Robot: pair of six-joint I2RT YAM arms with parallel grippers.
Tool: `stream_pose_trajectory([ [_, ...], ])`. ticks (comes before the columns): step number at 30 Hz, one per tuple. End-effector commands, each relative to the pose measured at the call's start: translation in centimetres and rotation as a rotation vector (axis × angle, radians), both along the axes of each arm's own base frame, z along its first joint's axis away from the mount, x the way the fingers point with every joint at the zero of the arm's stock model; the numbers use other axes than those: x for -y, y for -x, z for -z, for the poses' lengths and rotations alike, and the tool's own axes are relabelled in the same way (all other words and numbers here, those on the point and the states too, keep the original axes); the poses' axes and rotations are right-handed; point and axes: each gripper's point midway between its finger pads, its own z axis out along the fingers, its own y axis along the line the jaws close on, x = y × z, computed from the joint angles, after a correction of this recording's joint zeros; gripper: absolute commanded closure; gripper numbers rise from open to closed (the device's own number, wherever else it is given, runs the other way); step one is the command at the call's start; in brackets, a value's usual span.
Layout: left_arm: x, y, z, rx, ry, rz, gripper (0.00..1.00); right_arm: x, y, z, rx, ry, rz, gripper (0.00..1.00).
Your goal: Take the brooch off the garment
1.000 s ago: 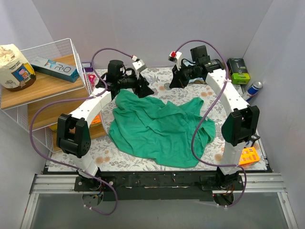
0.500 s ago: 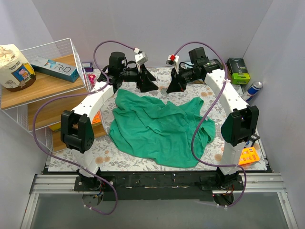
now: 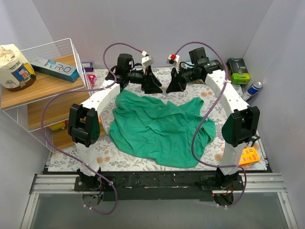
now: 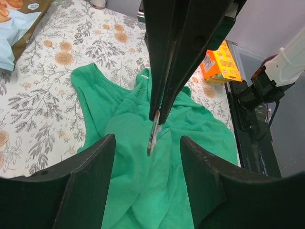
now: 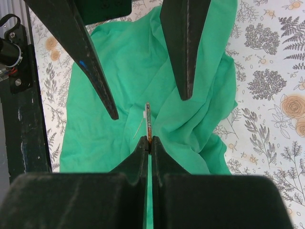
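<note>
The brooch (image 5: pixel 148 121) is a thin disc seen edge-on, its bare pin sticking out to the left. My right gripper (image 5: pixel 148 143) is shut on its lower edge and holds it in the air above the green garment (image 3: pixel 157 126). From the left wrist view the brooch (image 4: pixel 153 136) hangs below the right gripper's tips (image 4: pixel 157 114). My left gripper (image 4: pixel 147 140) is open and faces it, one finger (image 4: pixel 86 181) on each side of the brooch, neither touching. From above, the left gripper (image 3: pixel 156 87) and right gripper (image 3: pixel 170 88) meet nose to nose over the garment's far edge.
The garment lies crumpled on a floral mat (image 3: pixel 105 152). A wire shelf (image 3: pixel 43 90) with a bag and a box stands at the left. A green box (image 3: pixel 238 70) and a can (image 3: pixel 254 88) sit at the back right, and an orange box (image 3: pixel 249 155) at the right front.
My left arm has swung right and forward until its gripper faces the right gripper, and its jaws have narrowed a little. The right gripper has shifted slightly left, still holding the brooch.
</note>
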Motion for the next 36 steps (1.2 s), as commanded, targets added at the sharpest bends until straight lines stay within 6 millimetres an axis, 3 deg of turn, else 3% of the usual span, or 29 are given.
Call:
stream_pose_trajectory([
  [1,0.6,0.9,-2.1,0.028,0.034,0.055,0.47,-0.3,0.5,-2.6,0.040,-0.061,-0.002,0.99],
  [19,1.4,1.1,-1.3,0.022,0.023,0.065,0.69,-0.4,0.3,-2.8,0.042,-0.065,0.009,0.99],
  [31,1.8,1.0,-0.9,0.035,0.010,0.060,0.76,-0.3,0.3,-2.7,0.043,-0.063,0.012,0.99],
  [36,1.8,1.1,-1.1,0.041,0.010,0.061,0.72,-0.3,0.2,-2.6,0.041,-0.059,0.014,0.99],
])
